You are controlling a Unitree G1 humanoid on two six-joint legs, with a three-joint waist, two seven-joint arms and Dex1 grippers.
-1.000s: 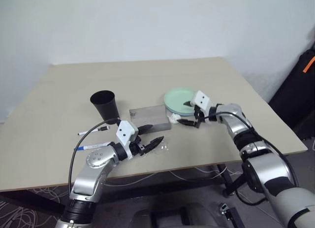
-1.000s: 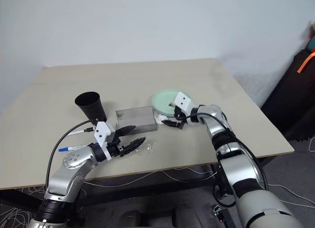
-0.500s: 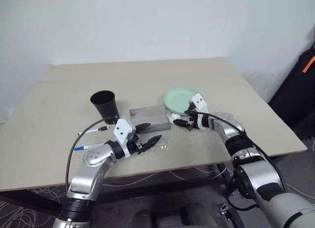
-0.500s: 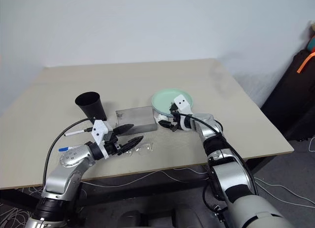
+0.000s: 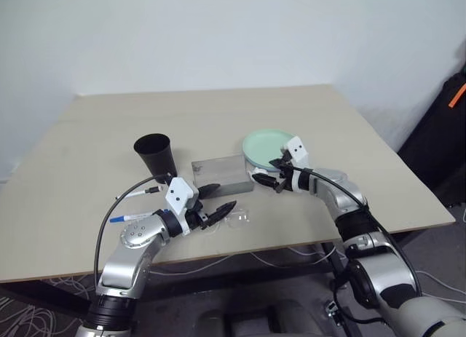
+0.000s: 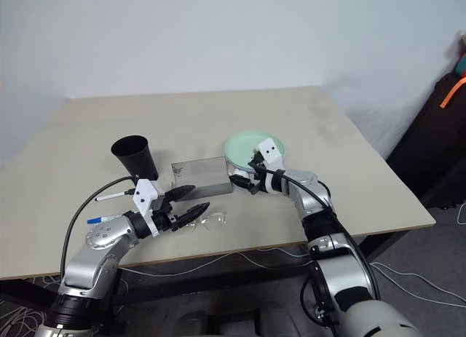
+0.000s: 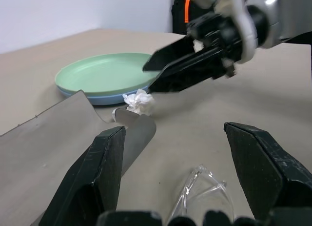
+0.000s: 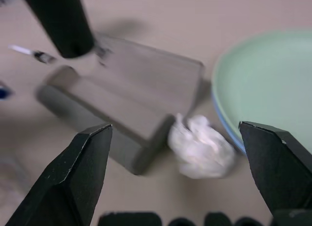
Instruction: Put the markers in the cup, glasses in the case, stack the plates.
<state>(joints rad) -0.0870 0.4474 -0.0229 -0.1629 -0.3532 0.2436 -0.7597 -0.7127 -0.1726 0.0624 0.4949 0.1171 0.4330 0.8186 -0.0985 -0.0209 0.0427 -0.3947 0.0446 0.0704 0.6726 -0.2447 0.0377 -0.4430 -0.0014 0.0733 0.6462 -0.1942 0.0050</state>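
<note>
Count on the table (image 5: 87, 133): one black cup (image 5: 155, 156), upright, toward the left; one grey case (image 5: 220, 173) lying open just right of the cup; two plates stacked, the mint green plate (image 5: 263, 144) on top of the light blue plate (image 7: 100, 98), whose rim peeks out beneath; two markers left of the case below the cup, the black-ended marker (image 5: 137, 194) and, nearer the front edge, the blue-ended marker (image 5: 129, 217); one pair of glasses (image 6: 210, 220) on the bare table in front of the case; one white paper wad (image 8: 201, 145) at the case's right corner, between case and plates.

Left gripper (image 6: 188, 203) hangs level just left of the glasses, fingers spread, nothing between them. Right gripper (image 5: 268, 175) sits over the gap between case and plates, pointed at the wad, jaws wide apart and empty.

Change from a second ago: right gripper has drawn in toward the case corner and turned a little, its white block still uppermost; forearm lower and more bent. Left gripper unchanged in place and spread. Cup, case, plates, markers, glasses and wad have not shifted.
</note>
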